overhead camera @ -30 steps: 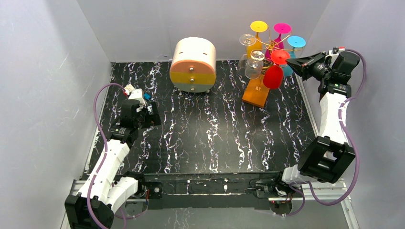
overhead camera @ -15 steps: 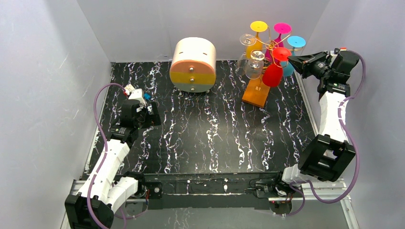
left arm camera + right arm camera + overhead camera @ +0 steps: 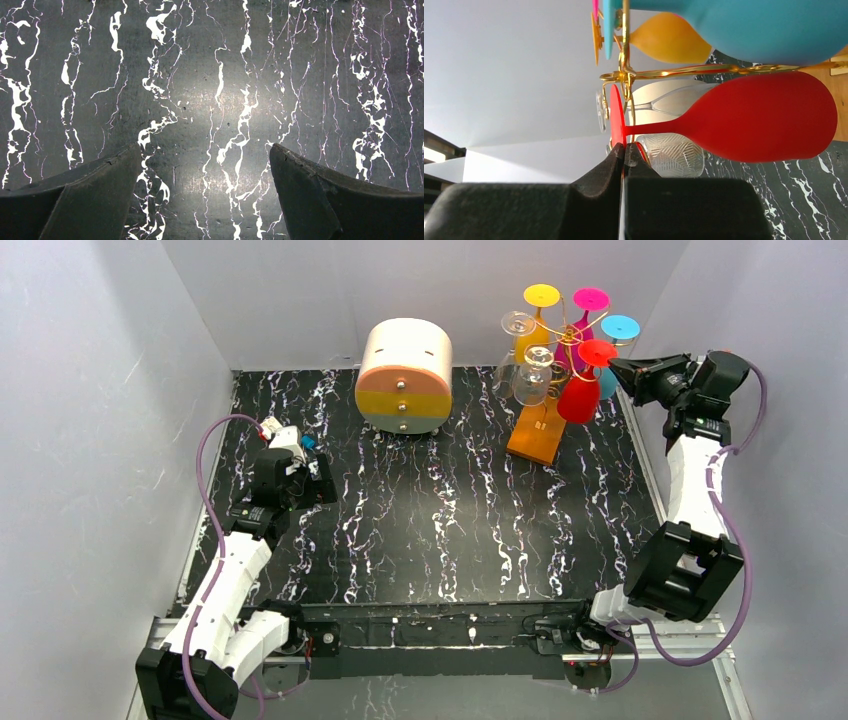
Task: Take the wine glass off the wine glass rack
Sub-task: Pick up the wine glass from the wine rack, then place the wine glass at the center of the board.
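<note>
Red glass [image 3: 579, 400] drawn rightward (right gripper [image 3: 612, 365] too).

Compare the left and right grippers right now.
Left gripper is open; right gripper is shut on the red glass's foot. Left holds nothing and points at the mat; right is up at the rack. Both have black fingers.
</note>
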### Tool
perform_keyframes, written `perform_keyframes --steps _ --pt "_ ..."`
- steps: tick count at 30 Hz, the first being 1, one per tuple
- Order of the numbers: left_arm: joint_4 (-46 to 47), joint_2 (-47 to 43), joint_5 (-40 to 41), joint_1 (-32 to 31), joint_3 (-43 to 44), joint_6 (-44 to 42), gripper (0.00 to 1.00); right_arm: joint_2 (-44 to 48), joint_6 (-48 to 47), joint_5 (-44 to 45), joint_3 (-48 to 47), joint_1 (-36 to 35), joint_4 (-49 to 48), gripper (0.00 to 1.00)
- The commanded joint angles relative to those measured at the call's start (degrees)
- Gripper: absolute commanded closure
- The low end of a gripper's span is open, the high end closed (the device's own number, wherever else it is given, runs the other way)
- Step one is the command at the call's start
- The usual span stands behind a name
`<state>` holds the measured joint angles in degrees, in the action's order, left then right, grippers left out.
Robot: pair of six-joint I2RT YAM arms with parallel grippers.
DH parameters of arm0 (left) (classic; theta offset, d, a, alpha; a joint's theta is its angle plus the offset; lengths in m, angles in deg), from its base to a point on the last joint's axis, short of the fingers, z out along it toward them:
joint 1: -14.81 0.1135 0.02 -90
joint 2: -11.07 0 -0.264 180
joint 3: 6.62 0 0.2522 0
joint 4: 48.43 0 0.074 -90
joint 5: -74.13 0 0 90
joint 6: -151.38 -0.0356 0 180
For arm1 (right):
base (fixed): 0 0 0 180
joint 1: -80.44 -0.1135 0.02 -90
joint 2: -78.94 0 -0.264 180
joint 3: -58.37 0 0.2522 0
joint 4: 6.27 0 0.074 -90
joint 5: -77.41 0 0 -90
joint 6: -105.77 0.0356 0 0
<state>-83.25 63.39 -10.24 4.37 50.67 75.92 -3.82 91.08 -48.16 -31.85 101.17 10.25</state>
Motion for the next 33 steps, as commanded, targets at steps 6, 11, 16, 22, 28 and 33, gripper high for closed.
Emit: perform_keyframes --steps 6,11,16,22,28,33 --pt "-0.8 -0.4 2.6 0.2 -0.5 0.3 0.02 4.6 1.1 2.4 2.9 2.3 -4.3 0.99" --pt "-0.8 -0.4 2.5 0.2 -0.6 0.2 0.02 6.2 1.0 2.9 3.6 2.9 -3.6 0.99" --pt "-0.8 -0.5 3.1 0.2 -0.6 0.3 0.02 8.8 0.8 4.2 5.5 4.0 -2.9 0.99" --pt "-1.4 -1.1 3.7 0.2 -0.2 0.1 0.02 15.9 -6.7 12.6 5.8 4.2 6.7 0.99" --pt "-1.3 -1.9 3.5 0.2 -0.2 0.4 0.02 20.6 -12.4 12.4 7.5 4.2 11.8 0.99" --pt "-0.2 -1.3 3.5 0.2 -0.2 2.6 0.02 25.4 -17.3 8.5 11.3 3.6 17.1 0.99"
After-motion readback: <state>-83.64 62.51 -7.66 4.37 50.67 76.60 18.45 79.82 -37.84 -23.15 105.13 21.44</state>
